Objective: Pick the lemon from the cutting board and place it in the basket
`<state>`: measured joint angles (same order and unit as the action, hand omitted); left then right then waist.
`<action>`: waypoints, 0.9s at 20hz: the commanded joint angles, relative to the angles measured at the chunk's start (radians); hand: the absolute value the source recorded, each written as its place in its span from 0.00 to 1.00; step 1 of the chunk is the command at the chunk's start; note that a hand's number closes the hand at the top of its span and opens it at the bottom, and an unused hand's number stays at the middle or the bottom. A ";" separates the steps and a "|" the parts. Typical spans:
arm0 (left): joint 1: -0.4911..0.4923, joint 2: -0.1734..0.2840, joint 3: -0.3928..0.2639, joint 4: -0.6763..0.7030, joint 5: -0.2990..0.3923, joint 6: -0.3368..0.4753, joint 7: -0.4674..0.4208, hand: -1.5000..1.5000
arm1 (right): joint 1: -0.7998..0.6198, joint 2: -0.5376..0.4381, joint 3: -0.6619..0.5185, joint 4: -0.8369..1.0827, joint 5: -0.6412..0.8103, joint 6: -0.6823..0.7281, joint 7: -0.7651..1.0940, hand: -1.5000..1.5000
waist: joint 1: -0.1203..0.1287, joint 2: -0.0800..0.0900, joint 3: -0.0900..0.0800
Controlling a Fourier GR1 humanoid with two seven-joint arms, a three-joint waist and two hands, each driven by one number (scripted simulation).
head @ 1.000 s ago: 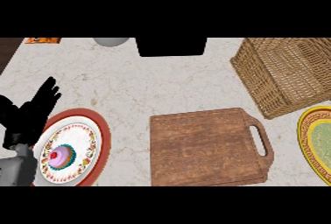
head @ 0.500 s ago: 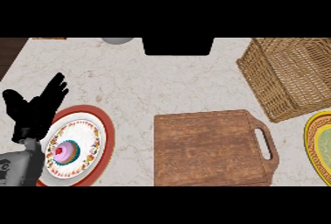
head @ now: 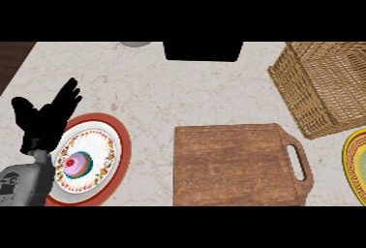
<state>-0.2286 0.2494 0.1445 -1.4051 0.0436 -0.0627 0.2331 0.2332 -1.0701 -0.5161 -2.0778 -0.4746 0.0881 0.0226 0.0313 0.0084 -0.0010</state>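
Over the marble counter, the left robot hand rests open, fingers up, beside a plate.

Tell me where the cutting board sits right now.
Head view: the cutting board lies low, right of centre, between the red-rimmed plate and the basket.

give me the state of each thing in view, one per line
left hand: open, fingers up, resting at the view's left
cutting board: flat on the counter, nothing on it, no lemon in view
basket: on the counter at upper right, inside partly visible, no item seen in it
red-rimmed plate: holds a small pink item
yellow plate: cut off at the right edge
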 commanded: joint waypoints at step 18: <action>-0.059 0.021 0.048 0.115 -0.007 -0.014 -0.057 0.50 | -0.660 0.196 0.400 0.960 0.393 0.062 -0.402 1.00 | -0.016 -0.002 0.001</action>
<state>-0.2591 0.2590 0.1704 -1.3626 0.0440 -0.0755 0.2260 -0.3642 -0.9338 -0.1319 -1.2747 -0.1433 0.1450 -0.2729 0.0231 0.0060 0.0002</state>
